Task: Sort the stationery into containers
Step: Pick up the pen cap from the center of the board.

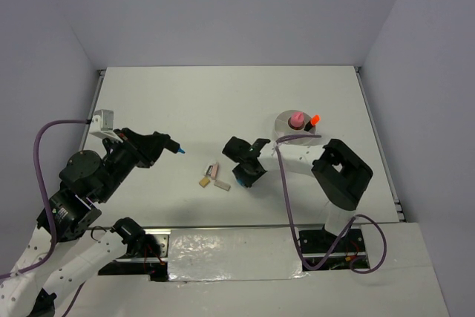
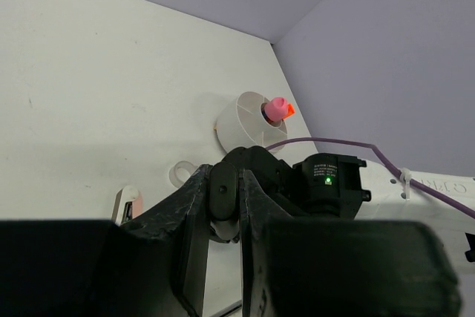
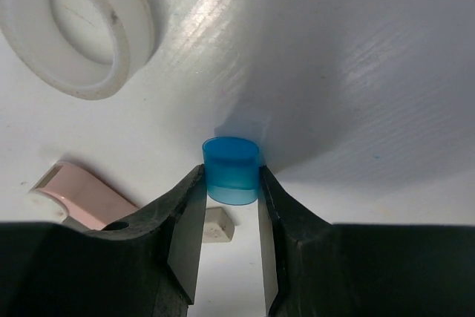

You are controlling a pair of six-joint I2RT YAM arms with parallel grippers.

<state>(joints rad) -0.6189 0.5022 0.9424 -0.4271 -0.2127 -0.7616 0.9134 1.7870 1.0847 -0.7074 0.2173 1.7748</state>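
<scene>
Between the fingers of the right hand sits a blue cap, a short translucent cylinder standing on end and pinched on both sides. The jaws are only a cap's width apart and press its walls. Whether it rests on the bench or hangs just above it I cannot tell. Held upright like this, its mouth looks ready to meet a pen tip.

Just beside the cap lie a pink stapler and a small pale piece, with a tan piece near them in the top view. A clear tape ring lies flat a little further off.

To the left, well apart, the left hand is closed on a black marker. Its bare blue tip juts out toward the cap, so capping seems the likely aim before sorting.

Behind the right arm stands the white tub, already holding a pink cylinder and an orange-tipped marker, both upright.
</scene>
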